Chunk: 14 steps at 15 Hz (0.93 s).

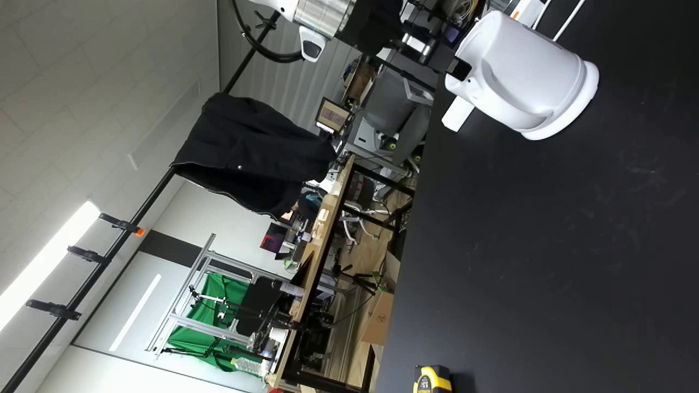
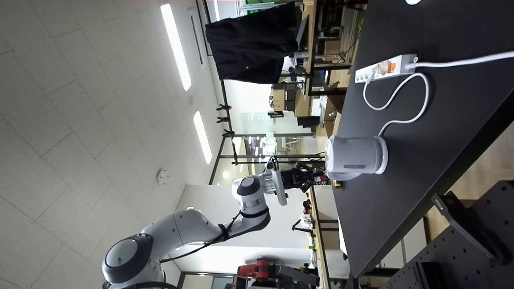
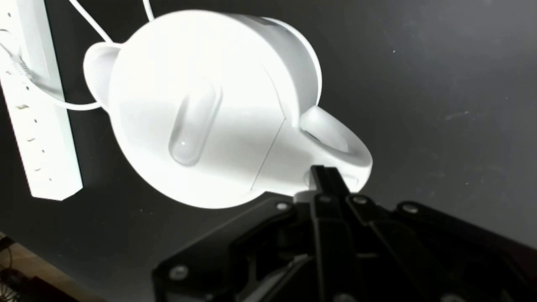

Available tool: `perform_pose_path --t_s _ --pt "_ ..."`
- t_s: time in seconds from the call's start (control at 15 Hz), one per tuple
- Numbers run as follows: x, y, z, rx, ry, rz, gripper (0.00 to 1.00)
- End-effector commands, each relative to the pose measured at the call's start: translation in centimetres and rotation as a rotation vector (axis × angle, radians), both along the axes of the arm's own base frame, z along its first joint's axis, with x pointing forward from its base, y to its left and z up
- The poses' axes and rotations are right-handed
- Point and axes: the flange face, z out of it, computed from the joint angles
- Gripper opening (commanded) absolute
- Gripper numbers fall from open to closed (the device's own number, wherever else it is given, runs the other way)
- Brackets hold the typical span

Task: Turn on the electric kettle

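The white electric kettle [image 1: 527, 76] stands upright on its base on the black table. It also shows in the other pictures, in an exterior view [image 2: 357, 154] and from above in the wrist view [image 3: 239, 109]. Its handle [image 3: 340, 144] points away from the spout, and an oval outline [image 3: 352, 180] is on the handle's top end. My gripper [image 3: 329, 172] is shut with nothing between its fingers. Its fingertips are over that oval and partly hide it. The fingertips [image 1: 457, 69] are at the handle's top in both exterior views; I cannot tell whether they press on it.
A white power strip [image 2: 387, 68] lies on the table [image 2: 401, 192] on the spout side, with the kettle's white cord [image 2: 426, 96] curving to it. It also shows in the wrist view [image 3: 46, 126]. A yellow and black tape measure [image 1: 432, 379] lies near the table edge.
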Motion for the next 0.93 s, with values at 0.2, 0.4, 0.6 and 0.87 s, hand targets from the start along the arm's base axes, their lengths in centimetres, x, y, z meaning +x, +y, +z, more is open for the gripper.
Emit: perform_pose_path --t_s 0.2,0.4,0.6,0.87 --pt "0.7 0.3 -0.5 -0.006 -0.034 0.017 0.00" --pt "0.7 0.4 -0.7 -0.008 -0.034 0.023 0.00" --pt "0.8 0.1 -0.9 -0.020 -0.031 0.028 0.00" --pt "1.0 -0.9 -1.4 -0.034 -0.012 0.008 0.00"
